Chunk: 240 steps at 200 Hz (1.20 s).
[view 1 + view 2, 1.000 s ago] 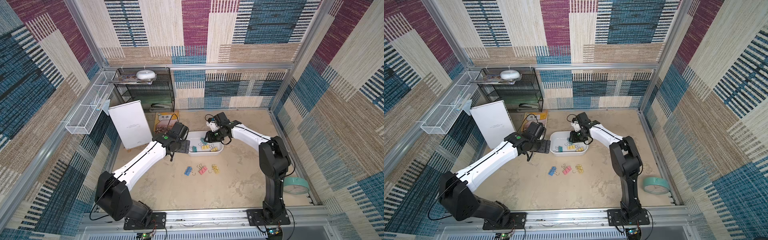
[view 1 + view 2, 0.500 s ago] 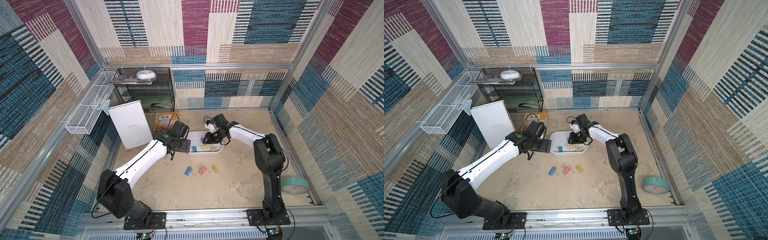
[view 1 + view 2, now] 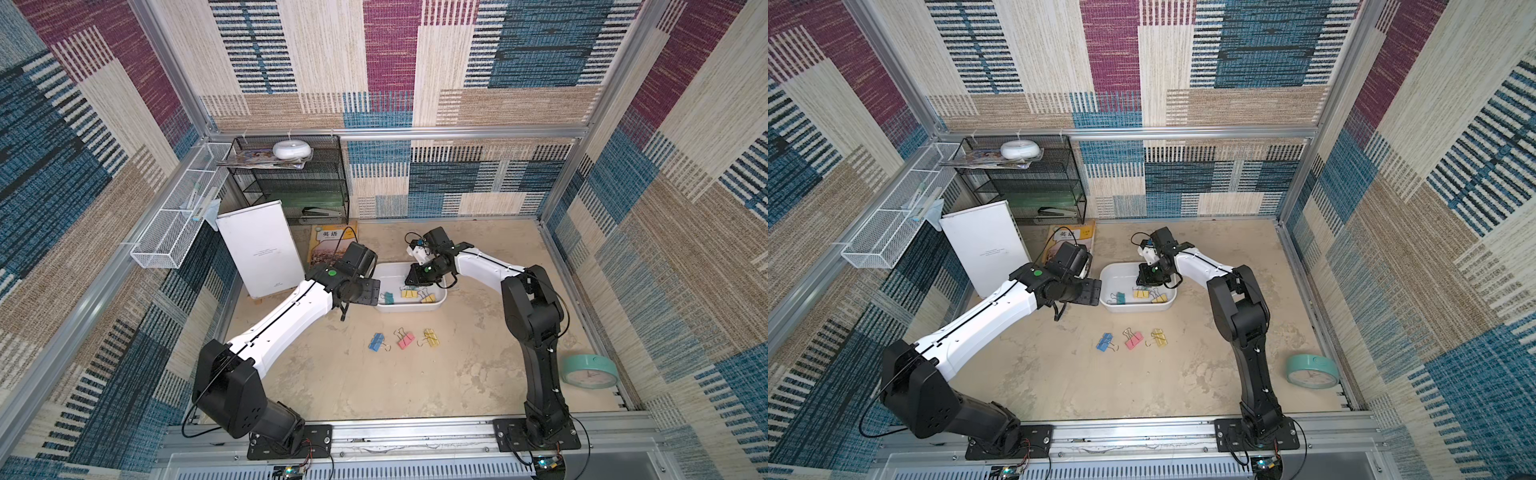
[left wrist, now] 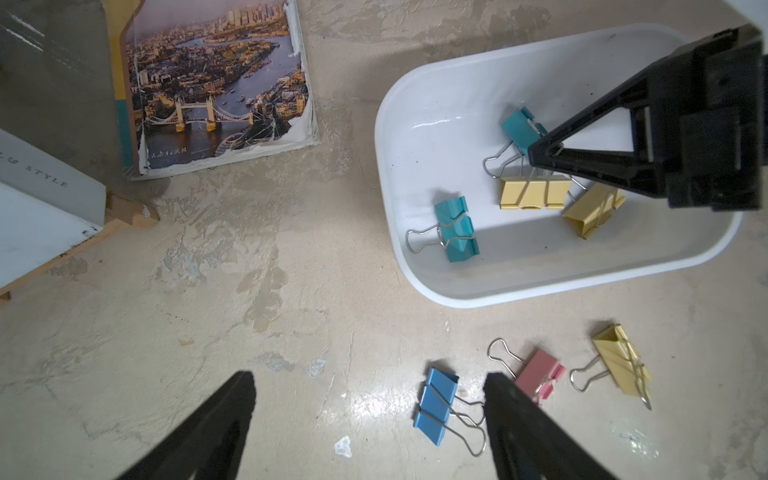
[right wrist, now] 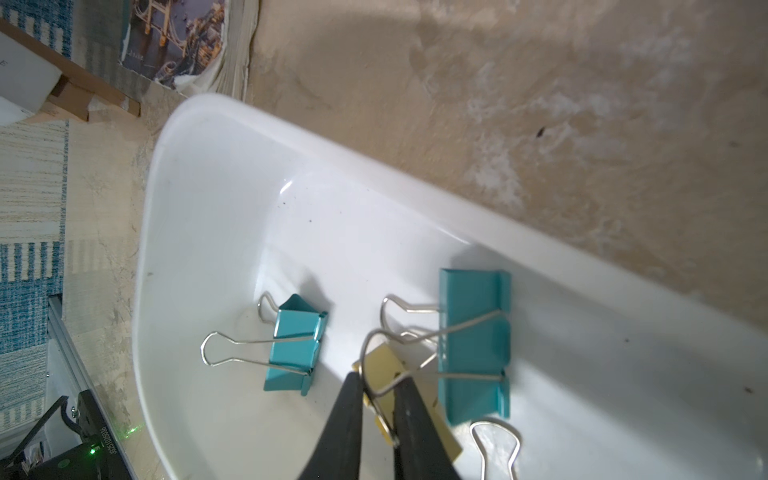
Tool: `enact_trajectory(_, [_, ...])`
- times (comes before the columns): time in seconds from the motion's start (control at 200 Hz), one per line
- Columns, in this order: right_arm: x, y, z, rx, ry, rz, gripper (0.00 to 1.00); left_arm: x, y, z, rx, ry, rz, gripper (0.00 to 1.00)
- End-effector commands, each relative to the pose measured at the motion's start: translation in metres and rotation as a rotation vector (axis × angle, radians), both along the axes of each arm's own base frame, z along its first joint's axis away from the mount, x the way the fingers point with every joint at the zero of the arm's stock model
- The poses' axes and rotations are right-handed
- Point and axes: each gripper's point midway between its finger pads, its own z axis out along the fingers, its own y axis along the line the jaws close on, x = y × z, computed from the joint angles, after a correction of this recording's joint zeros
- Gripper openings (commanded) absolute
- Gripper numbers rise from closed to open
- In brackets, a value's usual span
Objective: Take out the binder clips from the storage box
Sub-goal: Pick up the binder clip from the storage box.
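Fingers (image 4: pixel 199 436) apart over mottled beige floor (image 4: pixel 249 270) (patchwork walls (image 3: pixel 390 62))

On the cover of the book (image 3: pixel 328 245) (image 3: pixel 1073 237) I read two Chinese characters, 英语, in both top views. On the edge of the white board (image 4: pixel 45 178) just beside the book, my left wrist view shows "& STYLE" in grey letters. The small print lines on the board's front are too small for me to read.
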Motion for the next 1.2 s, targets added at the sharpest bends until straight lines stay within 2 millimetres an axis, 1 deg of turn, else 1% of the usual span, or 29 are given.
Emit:
enact_trajectory(0.0, [0.002, 0.0, 0.007, 0.009, -0.017, -0.003, 0.09, -0.002, 0.002, 0.001, 0.008, 0.001, -0.005, 0.9])
enact_trajectory(0.095, [-0.001, 0.003, 0.013, 0.03, -0.018, 0.012, 0.03, -0.002, 0.002, 0.0, 0.01, 0.003, -0.007, 0.9])
enact_trajectory(0.165, [-0.002, 0.003, 0.017, 0.039, -0.016, 0.012, 0.0, -0.001, 0.001, 0.0, 0.009, 0.003, -0.007, 0.9])
enact_trajectory(0.305, [-0.004, 0.003, 0.03, 0.054, -0.033, 0.008, 0.0, 0.0, 0.001, 0.001, 0.008, 0.001, -0.007, 0.9])
enact_trajectory(0.491, [-0.008, 0.011, 0.061, 0.134, -0.058, 0.029, 0.0, 0.001, -0.001, 0.001, 0.0, 0.0, -0.012, 0.9])
enact_trajectory(0.586, [-0.011, 0.015, 0.068, 0.161, -0.041, 0.034, 0.0, 0.001, -0.001, 0.002, -0.004, -0.004, -0.013, 0.9])
enact_trajectory(0.676, [-0.014, 0.012, 0.072, 0.161, -0.043, 0.025, 0.0, 0.001, -0.002, 0.003, -0.008, -0.009, -0.014, 0.9])
enact_trajectory(0.791, [-0.021, 0.002, 0.081, 0.143, -0.066, 0.002, 0.0, -0.001, -0.001, 0.004, -0.013, -0.015, -0.013, 0.9])
enact_trajectory(0.886, [-0.032, -0.01, 0.088, 0.115, -0.083, -0.021, 0.0, 0.0, -0.001, 0.006, -0.018, -0.025, -0.006, 0.9])
enact_trajectory(1.062, [-0.059, -0.045, 0.094, 0.056, -0.114, -0.104, 0.0, 0.003, -0.001, 0.01, -0.038, -0.049, 0.012, 0.92])
enact_trajectory(1.197, [-0.078, -0.075, 0.092, 0.031, -0.116, -0.186, 0.0, 0.004, -0.002, 0.013, -0.058, -0.065, 0.034, 0.95])
